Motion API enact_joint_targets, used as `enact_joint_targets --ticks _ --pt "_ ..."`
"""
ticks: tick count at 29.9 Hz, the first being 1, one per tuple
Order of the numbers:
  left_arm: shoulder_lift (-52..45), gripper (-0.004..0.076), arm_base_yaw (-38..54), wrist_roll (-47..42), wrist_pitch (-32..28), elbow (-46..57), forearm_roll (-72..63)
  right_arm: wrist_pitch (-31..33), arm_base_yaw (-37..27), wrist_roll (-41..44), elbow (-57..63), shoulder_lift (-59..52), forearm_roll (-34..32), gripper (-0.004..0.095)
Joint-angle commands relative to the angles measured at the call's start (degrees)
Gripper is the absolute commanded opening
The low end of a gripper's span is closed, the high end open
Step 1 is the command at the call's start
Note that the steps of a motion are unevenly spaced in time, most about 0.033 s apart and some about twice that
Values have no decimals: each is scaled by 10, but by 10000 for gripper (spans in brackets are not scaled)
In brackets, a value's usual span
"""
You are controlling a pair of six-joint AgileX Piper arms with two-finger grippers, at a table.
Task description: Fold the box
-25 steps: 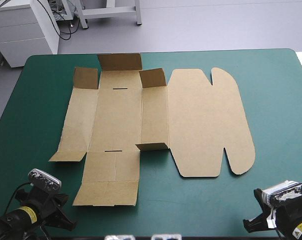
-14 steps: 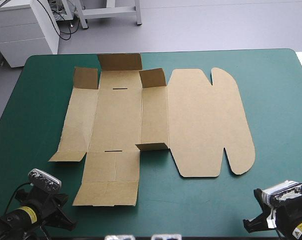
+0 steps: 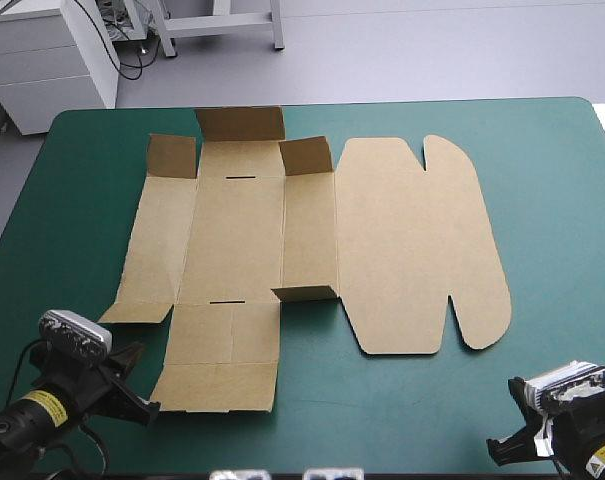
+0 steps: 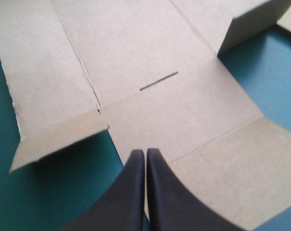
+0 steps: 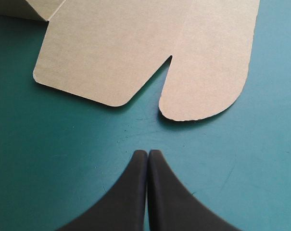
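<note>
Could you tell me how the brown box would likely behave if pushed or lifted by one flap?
The box looks thin and light, so a push would probably slide it across the teal-green cover. Lifted by one flap, it would likely hinge at its creases, not rise whole.

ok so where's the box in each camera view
High view: the box lies flat in the middle of the table.
Left wrist view: it spreads ahead of the shut left gripper.
Right wrist view: its rounded edge lies ahead of the right gripper, not touching.
Shared: the short slot links high and left; the lid notch links high and right.
</note>
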Motion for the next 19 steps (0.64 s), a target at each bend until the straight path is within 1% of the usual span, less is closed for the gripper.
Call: enact_joint_targets --ticks 1,6,9,11,15,19 --pt "48 -6 -4 -29 -33 -60 14 -39 -1 -1 -14 7 6 -14" --pt "153 -4 -4 -17 -13 -136 15 -39 -1 -1 -14 7 6 -14" --pt "224 4 -4 -19 4 -190 47 -39 -1 -1 -14 7 6 -14" --pt "271 17 -4 -16 4 -229 67 -39 -1 -1 -14 7 6 -14" --pt "350 17 -4 36 13 -301 58 -39 -1 -1 -14 7 6 -14" --pt "416 17 16 75 50 -376 46 -39 -1 -1 -14 7 6 -14"
